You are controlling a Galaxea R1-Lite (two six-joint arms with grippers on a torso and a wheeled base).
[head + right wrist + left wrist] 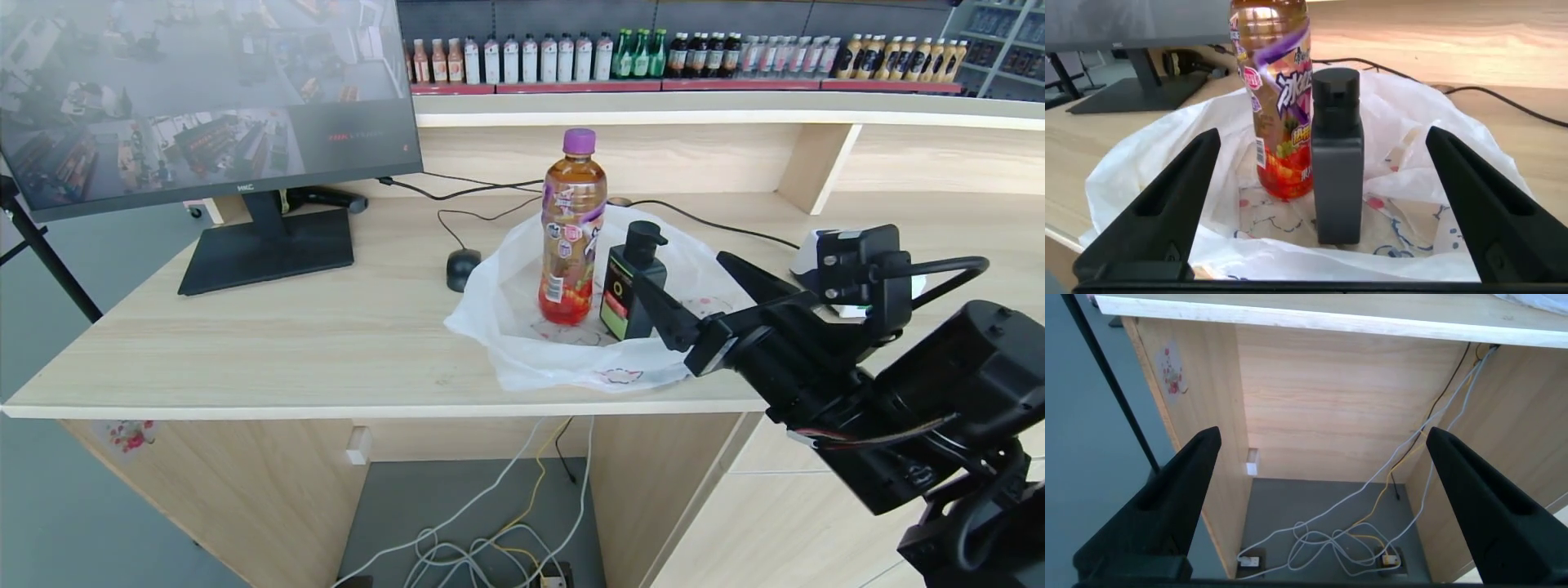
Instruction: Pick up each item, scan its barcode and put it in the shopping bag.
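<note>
Counter [326,343]: pump bottle [618,287] behind right fingers [665,314]

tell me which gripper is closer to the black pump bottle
Right. The right gripper is open just in front of the black pump bottle, facing it; the left gripper is open in front of the counter, well away.

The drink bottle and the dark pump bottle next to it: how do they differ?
The drink bottle is taller, the pump bottle shorter. The drink bottle is see-through, showing amber liquid, while the pump bottle is dark and opaque. The drink bottle has a round purple cap; the pump bottle ends in a black pump head. Both stand upright, side by side on the white shopping bag.
</note>
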